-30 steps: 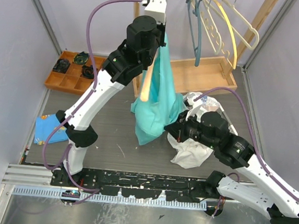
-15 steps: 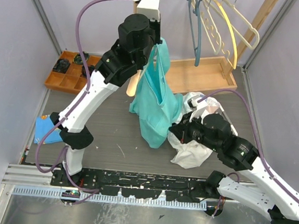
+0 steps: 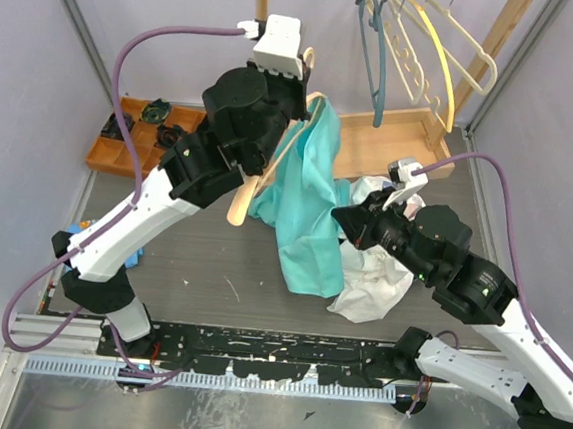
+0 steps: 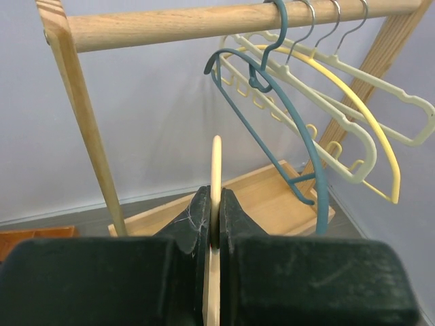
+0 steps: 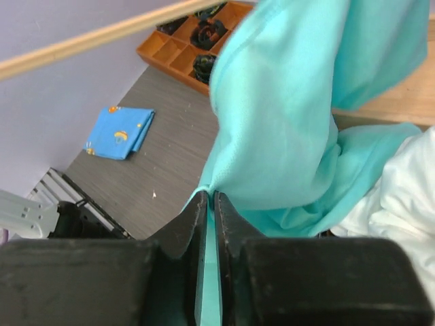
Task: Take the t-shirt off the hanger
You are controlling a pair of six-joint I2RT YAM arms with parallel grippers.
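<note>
T-shirt [image 3: 311,217] — fold pinched in right pincer [image 5: 209,198] | hanger [image 4: 216,156] — clamped in left pincer [image 4: 215,204], seemingly above it

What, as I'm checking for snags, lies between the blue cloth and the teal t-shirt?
Bare grey tabletop separates blue cloth from t-shirt, right wrist view.

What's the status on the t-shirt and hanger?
Left gripper shut on hanger. Right gripper shut on teal t-shirt, which hangs off one hanger arm. White cloth heaped beside it.
</note>
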